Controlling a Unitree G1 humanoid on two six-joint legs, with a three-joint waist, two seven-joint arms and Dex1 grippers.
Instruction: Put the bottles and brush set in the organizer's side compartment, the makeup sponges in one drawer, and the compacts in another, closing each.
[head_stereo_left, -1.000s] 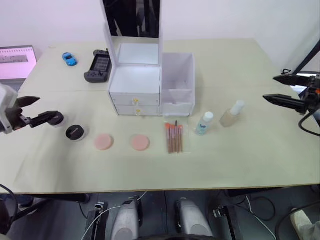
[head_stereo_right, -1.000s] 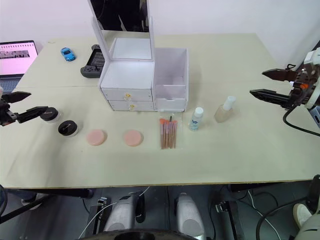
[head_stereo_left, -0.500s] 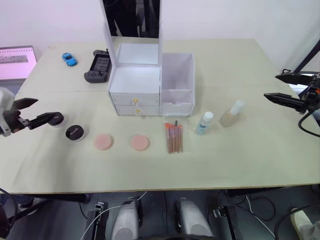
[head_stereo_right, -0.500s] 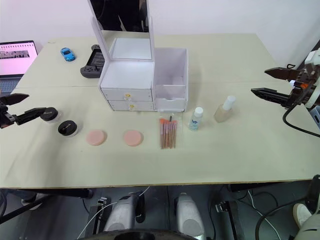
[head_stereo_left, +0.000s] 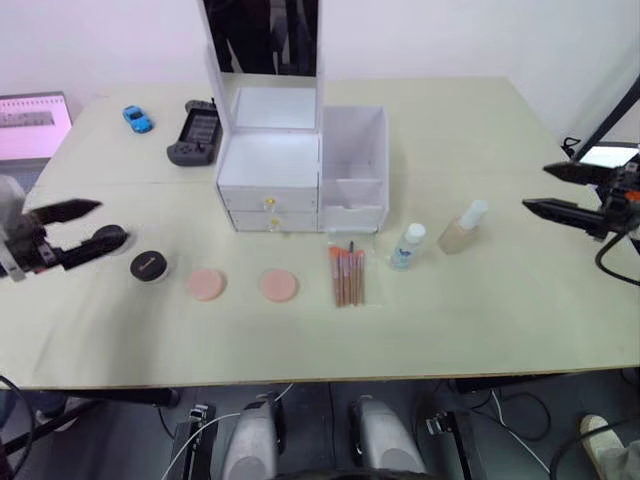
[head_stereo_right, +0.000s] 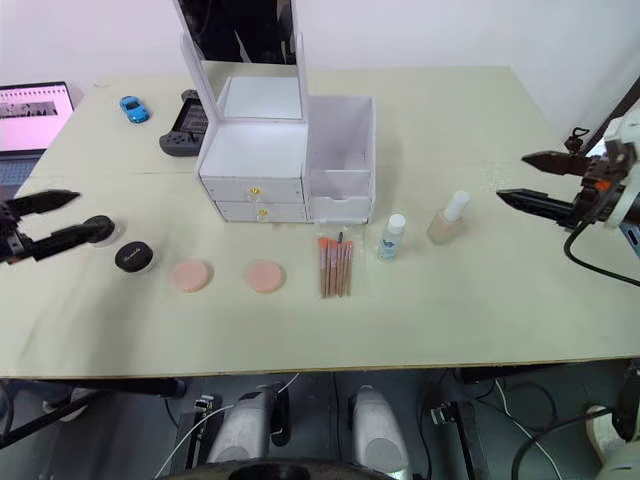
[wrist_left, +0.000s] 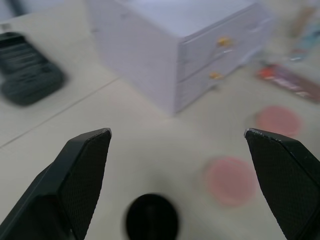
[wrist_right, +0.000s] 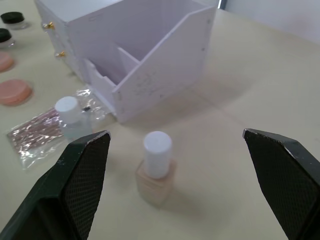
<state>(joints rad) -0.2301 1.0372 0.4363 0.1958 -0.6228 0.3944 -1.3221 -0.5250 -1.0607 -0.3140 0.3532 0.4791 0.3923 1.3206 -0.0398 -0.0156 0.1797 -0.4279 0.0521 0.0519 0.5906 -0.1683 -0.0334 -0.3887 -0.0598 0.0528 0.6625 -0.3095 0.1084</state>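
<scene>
Right wrist view looks into the side compartment (wrist_right: 150, 65) and shows its divider. Head views show the organizer (head_stereo_left: 300, 165) with both drawers closed; on the table (head_stereo_left: 500, 300) before it lie two compacts (head_stereo_left: 148, 265), two sponges (head_stereo_left: 207, 284), the brush set (head_stereo_left: 347, 276) and two bottles (head_stereo_left: 408, 245). Left gripper (head_stereo_left: 90, 227) and right gripper (head_stereo_left: 535, 190) hover wide open, holding nothing.

Left gripper (head_stereo_left: 82, 228), right gripper (head_stereo_left: 552, 190) agape
</scene>
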